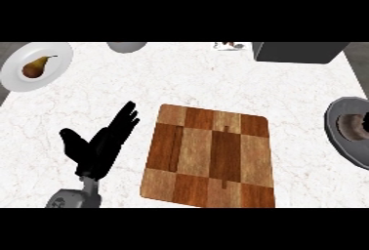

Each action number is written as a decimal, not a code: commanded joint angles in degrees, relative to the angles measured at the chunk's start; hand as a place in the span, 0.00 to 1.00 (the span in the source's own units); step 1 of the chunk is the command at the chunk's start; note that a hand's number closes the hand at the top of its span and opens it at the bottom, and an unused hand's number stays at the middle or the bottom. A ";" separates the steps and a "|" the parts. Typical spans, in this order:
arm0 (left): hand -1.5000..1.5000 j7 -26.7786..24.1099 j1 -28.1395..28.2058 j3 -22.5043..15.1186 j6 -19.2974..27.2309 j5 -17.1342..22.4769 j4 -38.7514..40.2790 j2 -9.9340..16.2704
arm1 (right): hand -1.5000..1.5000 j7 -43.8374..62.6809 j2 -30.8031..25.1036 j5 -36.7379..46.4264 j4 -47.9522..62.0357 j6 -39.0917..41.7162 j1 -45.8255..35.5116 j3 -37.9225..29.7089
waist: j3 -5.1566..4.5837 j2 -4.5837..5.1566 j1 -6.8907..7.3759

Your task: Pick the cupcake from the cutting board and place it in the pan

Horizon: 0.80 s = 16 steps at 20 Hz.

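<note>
1. The left hand (101,146) shows at the lower left of the head view, over the white marble counter (216,78). Its fingers are straight and spread, pointing up and to the right, with the thumb out to the left. It holds nothing.
2. The grey left forearm (72,197) comes in from the lower edge below that hand.
3. The right hand shows only as a bit of black fingers at the right edge, at the pan.
4. The wooden cutting board (210,156) lies in the middle of the counter, just to the right of the left hand's fingertips. It has a checkered pattern of light and dark wood, and its top is bare.
5. The pan (338,129) sits at the right edge, partly cut off by the frame. It is grey with a dark rim.
6. A brownish round thing (357,124) lies inside the pan; it may be the cupcake, but I cannot tell for sure.
7. A white plate (18,73) sits at the upper left corner and carries a pear (36,67).
8. A grey bowl (127,46) shows at the top edge, cut off.
9. A dark grey box (299,51) stands at the upper right.
10. A small item (231,46) lies between the bowl and the box, too small to identify.
</note>
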 commanded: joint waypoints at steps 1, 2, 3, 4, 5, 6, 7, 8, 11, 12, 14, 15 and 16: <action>0.50 -0.17 -0.59 -1.36 0.61 -1.53 -0.15 -0.81 | 0.00 2.77 -1.54 2.93 9.76 5.00 -4.34 1.87 | 0.08 0.31 1.09; 0.50 0.14 -1.93 -0.14 0.10 -0.33 0.54 -0.64 | 0.00 -0.14 -1.31 1.80 10.54 5.85 -3.70 0.67 | 0.13 0.28 0.41; 0.50 -0.81 0.28 -0.30 -0.59 -0.14 -0.53 -0.19 | 0.00 0.13 -0.08 2.24 11.44 5.65 -4.95 1.01 | 0.15 0.30 1.16; 0.50 1.30 -1.81 0.65 0.43 0.14 -0.59 -0.13 | 0.00 -2.86 -0.24 0.66 11.34 6.68 -4.58 -0.58 | 0.21 0.27 0.57; 0.50 1.44 -1.80 -0.93 0.83 -0.87 1.15 -1.30 | 0.00 -4.15 -1.15 -1.09 10.99 9.16 -4.96 -2.15 | 0.26 0.38 0.19; 0.50 -0.86 -0.56 1.35 -1.23 0.51 1.41 0.75 | 0.00 -7.60 1.29 -2.91 10.20 8.05 -3.90 -3.83 | 0.23 0.23 0.00; 0.50 0.70 -0.52 0.61 -0.26 0.26 -0.41 0.21 | 0.00 -9.79 1.36 -4.56 9.59 9.04 -3.69 -5.38 | 0.32 0.16 0.09; 0.50 1.03 -1.00 0.50 0.42 0.22 -0.56 -0.45 | 0.00 -12.24 1.36 -6.63 8.05 10.35 -4.14 -7.22 | 0.40 0.13 -0.16; 0.50 1.36 -1.17 0.89 0.80 -0.03 0.06 -0.26 | 0.00 -18.30 1.76 -13.17 6.17 14.96 -4.07 -13.22 | 0.40 -0.08 -1.29; 0.50 0.72 0.66 0.65 0.83 -0.02 -0.38 -0.50 | 0.00 -17.96 -0.34 -14.86 6.76 18.43 -4.63 -14.88 | 0.31 -0.19 -1.02; 0.50 1.24 0.01 0.40 0.93 0.08 -0.71 -0.95 | 0.00 -18.96 -0.63 -16.93 8.79 22.65 -4.03 -16.82 | 0.19 -0.22 -1.13; 0.50 0.23 0.40 -0.34 0.29 -0.66 -0.84 -0.68 | 0.00 -18.39 -0.83 -17.93 10.32 24.31 -3.44 -17.87 | 0.22 -0.10 -0.95; 0.50 0.28 -0.14 0.29 0.54 -0.28 0.89 -1.09 | 0.00 -18.92 -2.30 -18.43 10.91 27.19 -3.14 -18.38 | 0.18 -0.05 -1.21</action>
